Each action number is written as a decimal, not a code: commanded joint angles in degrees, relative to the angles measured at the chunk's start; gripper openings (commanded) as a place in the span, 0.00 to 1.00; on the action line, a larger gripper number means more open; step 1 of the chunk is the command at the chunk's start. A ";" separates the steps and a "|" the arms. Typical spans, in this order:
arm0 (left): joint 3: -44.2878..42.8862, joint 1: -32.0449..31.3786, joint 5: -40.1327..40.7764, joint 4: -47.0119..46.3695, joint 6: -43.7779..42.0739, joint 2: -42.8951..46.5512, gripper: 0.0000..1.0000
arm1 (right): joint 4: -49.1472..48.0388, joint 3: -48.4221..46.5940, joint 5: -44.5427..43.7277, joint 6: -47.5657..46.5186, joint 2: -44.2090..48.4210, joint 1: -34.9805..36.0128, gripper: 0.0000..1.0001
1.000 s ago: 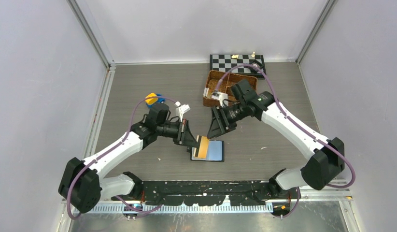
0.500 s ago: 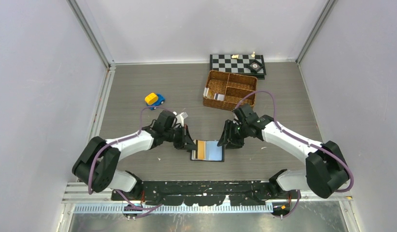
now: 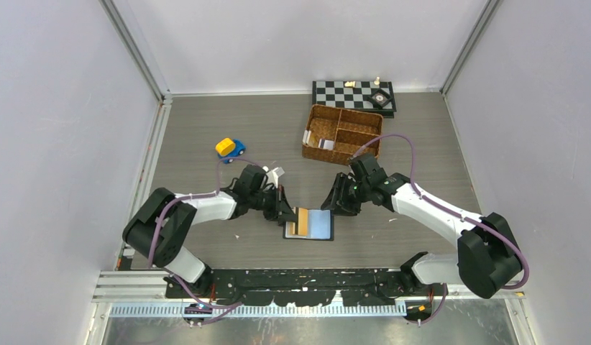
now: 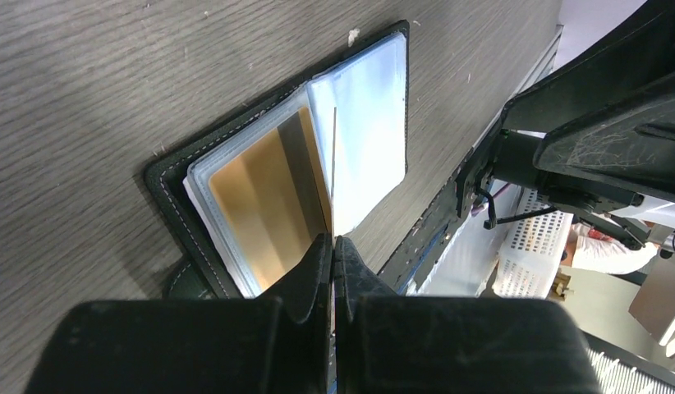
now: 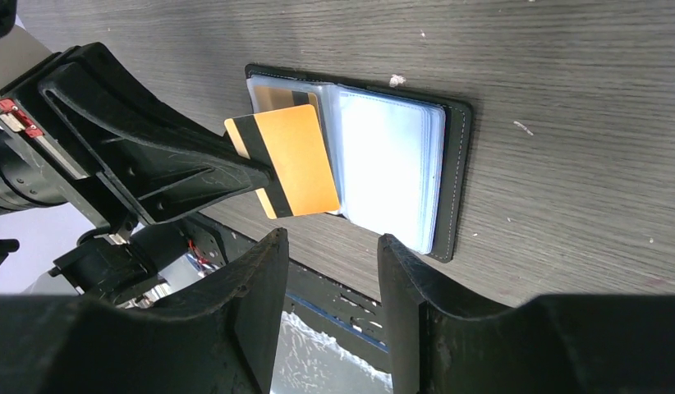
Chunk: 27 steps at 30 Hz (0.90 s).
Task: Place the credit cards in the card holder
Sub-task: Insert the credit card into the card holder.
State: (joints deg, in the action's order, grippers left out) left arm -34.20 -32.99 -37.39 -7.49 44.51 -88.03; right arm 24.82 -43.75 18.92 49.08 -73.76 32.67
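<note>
The card holder (image 3: 321, 226) lies open on the table, black leather with pale bluish clear sleeves (image 5: 383, 164). My left gripper (image 3: 286, 213) is shut on a tan-orange credit card with a dark stripe (image 5: 297, 160). It holds the card on edge over the holder's left half, and the left wrist view shows the card as a thin line (image 4: 333, 156) above the sleeves (image 4: 363, 123). A tan-orange patch shows in the left sleeve (image 4: 260, 197); whether it is a reflection I cannot tell. My right gripper (image 3: 333, 205) hangs open and empty just right of the holder. More credit cards (image 3: 318, 142) stand in the basket.
A brown wicker divided basket (image 3: 344, 109) stands behind the right arm, with a chessboard (image 3: 350, 93) beyond it at the back wall. A small yellow and blue toy car (image 3: 229, 148) sits left of centre. The black rail at the table's front edge (image 3: 307, 279) is near the holder.
My left gripper lowered the orange card over the holder's left half. My right arm came down lower at the holder's right side, and its jaws narrowed somewhat.
</note>
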 commanded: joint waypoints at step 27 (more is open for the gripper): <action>-0.28 -0.14 -4.49 -10.60 0.55 -9.44 0.00 | -0.65 -0.66 -1.87 1.11 0.38 0.28 0.46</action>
State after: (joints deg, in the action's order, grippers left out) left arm -34.20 -32.99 -42.28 -15.20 45.12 -96.07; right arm 24.91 -43.75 17.93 49.76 -73.76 32.67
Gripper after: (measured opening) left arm 0.010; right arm 0.458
